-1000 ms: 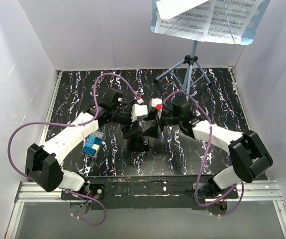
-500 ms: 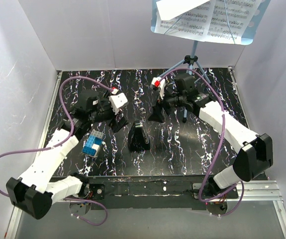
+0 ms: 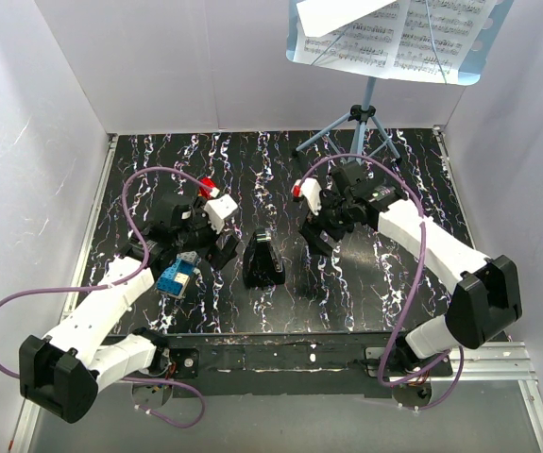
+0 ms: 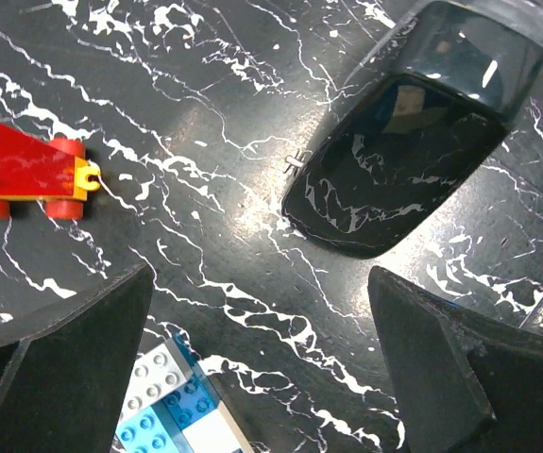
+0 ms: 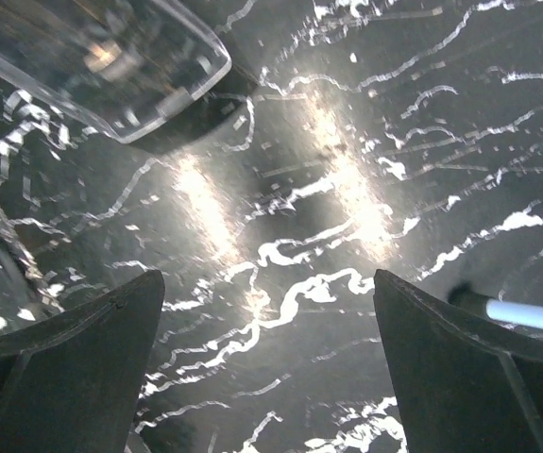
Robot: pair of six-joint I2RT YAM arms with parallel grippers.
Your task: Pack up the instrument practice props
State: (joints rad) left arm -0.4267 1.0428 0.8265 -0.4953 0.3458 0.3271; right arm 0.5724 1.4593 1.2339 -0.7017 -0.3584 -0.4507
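The light-blue perforated metal music stand [image 3: 369, 102] is standing at the back of the worktop [image 3: 148, 170], a little right of centre, white printed sheet-music pages [image 3: 427, 33] lying on it. The left hand [image 3: 216, 247] and right hand [image 3: 321, 233] are hovering released; the nearer right should be lifting pages first.

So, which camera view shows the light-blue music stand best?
The top external view: there the music stand shows its desk plate with the sheet-music pages, its pole and its tripod legs. The right wrist view catches only one light-blue leg tip at its right edge. The left wrist view shows nothing of it.
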